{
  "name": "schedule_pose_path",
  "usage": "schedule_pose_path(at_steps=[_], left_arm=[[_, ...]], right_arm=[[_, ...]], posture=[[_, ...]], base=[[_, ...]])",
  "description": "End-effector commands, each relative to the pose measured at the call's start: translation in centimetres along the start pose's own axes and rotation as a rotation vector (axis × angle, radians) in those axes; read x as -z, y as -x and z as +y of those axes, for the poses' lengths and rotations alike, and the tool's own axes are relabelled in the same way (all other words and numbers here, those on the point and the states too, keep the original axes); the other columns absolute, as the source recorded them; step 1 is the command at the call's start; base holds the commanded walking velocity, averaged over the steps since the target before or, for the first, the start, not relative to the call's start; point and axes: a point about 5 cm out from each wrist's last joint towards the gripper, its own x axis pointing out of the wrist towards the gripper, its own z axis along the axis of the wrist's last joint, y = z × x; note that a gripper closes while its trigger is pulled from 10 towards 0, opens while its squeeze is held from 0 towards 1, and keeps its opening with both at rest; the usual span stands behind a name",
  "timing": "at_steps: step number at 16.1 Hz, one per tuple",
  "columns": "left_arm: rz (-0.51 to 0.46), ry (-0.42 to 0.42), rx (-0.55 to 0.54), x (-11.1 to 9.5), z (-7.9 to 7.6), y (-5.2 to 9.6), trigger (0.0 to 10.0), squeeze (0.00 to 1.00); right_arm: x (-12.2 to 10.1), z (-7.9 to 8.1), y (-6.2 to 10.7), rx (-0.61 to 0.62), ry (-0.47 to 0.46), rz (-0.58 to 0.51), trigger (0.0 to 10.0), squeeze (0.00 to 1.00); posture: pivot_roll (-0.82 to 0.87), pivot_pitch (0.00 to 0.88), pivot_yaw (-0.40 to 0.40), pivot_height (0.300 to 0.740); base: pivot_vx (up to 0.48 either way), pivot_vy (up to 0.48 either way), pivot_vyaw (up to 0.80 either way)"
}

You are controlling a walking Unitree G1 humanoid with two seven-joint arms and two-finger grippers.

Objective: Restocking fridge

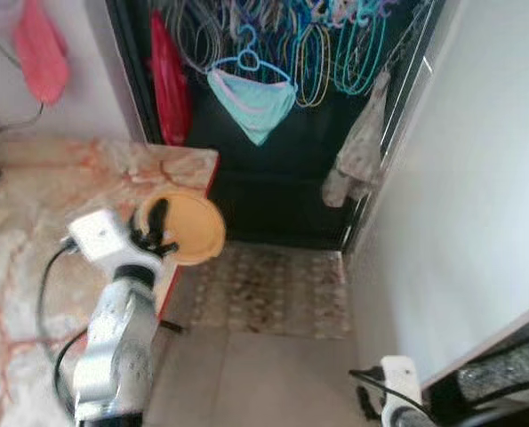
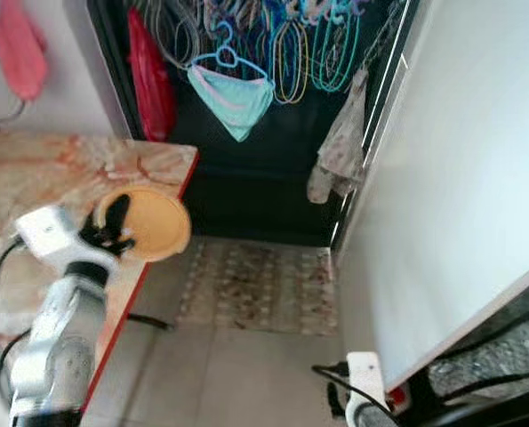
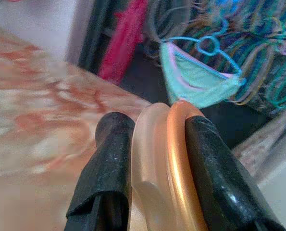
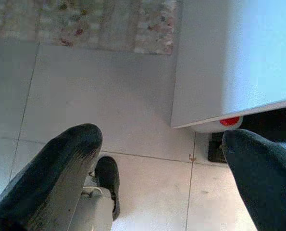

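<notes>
- Two arms were in play, but one carried the action: the left pincer (image 1: 155, 229) was clamped on the rim of an orange bowl (image 1: 191, 229), one black finger inside the rim and one outside.
- From the left wrist, the fingers (image 3: 215, 178) squeezed what looked like two nested rims, a pale translucent one against an orange one; whether that was a lid or a second bowl could not be told.
- That bowl hung over the corner of the marbled table (image 1: 60, 205) with its red edge, part of it out past the edge and above the tiled floor (image 1: 264, 374).
- Low on the right, the right pincer (image 4: 162, 168) hung idle with its fingers wide apart, nothing between them, floor tiles beneath.
- A big white panel (image 1: 486, 205) stood on the robot's right, very likely the fridge door or side, though its inside was hidden.
- Ahead lay a patterned mat (image 1: 273, 289) and a dark doorway strung with hangers (image 1: 317, 44) and a turquoise garment (image 1: 253, 102).
- Judged as the carrying step: bowl lifted, not yet stocked.
- Next move called for a turn to the right toward the white panel, keeping the bowl level and the grip firm, with the free right pincer suited to opening the door.
</notes>
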Motion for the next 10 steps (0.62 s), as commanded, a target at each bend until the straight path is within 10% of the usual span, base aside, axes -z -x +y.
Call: schedule_pose_path(at_steps=[1,10], left_arm=[[-0.01,-0.007,0.011,-0.4,0.2,-0.6,10.0,0.0],[-0.015,-0.038,0.007,-0.2,1.5,-1.6,10.0,0.0]], right_arm=[[0.1,-0.2,0.0,0.011,-0.014,-0.006,10.0,0.0],[1.6,1.2,0.3,-0.02,-0.035,0.035,10.0,0.0]], posture=[[0.02,0.024,0.041,0.74],[0.0,0.026,0.051,0.74]], base=[[0.0,0.0,-0.78],[0.0,0.0,-0.78]])
